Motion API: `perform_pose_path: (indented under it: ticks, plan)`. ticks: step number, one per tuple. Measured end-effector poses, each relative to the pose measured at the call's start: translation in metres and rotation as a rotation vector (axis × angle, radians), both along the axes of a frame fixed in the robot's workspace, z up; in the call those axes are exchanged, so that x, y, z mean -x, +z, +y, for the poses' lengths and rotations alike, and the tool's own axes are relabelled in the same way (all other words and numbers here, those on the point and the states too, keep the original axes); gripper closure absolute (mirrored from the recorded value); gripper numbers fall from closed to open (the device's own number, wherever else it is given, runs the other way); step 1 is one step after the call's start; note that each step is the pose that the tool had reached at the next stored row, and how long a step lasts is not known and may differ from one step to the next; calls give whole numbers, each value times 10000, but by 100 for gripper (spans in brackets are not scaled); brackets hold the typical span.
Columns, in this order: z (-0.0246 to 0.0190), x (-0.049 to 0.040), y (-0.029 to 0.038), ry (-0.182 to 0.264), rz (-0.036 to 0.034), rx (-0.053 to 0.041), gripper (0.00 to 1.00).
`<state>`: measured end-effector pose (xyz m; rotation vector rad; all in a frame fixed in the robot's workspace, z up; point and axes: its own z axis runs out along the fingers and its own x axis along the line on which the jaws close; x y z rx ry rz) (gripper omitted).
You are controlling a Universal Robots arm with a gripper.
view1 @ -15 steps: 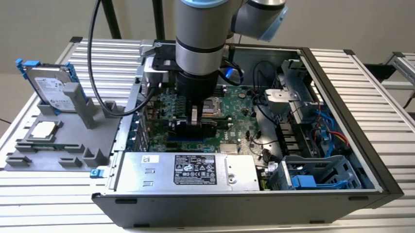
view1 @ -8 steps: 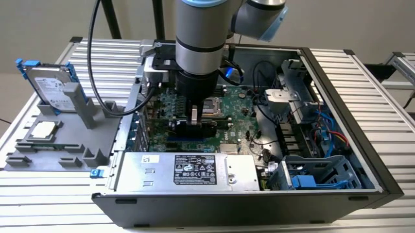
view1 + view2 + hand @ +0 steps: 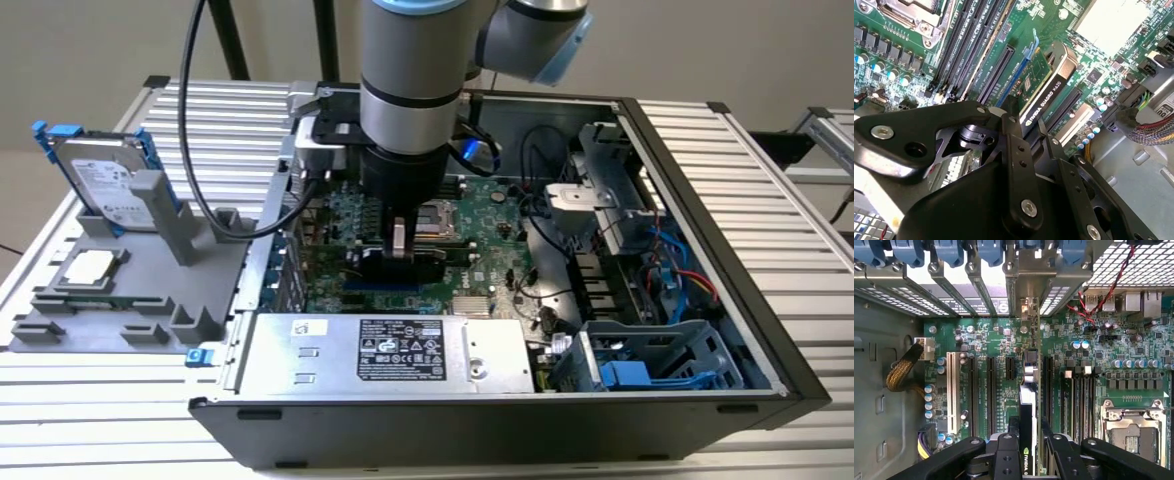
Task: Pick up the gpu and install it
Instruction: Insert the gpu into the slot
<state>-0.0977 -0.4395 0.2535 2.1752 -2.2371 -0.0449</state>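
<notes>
Already the gpu was held on edge by the gripper, its fingers closed on the card, over the motherboard inside the case. Seating was in hand; exact alignment with the slot was judged necessary.

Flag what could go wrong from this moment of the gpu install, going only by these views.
1. The gpu stands on edge over the motherboard among several parallel slots; a slight offset could press it beside its slot.
2. The gripper holds the card at one end, so pushing down may tilt it and seat one end first.
3. A bundle of cables lies close by the card inside the case and could snag the gripper.
</notes>
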Motion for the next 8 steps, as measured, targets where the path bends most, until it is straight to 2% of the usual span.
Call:
perform_pose_path:
  ticks: [8]
  plan:
    - [-8, 14, 0, -173, 0, 0, 100]
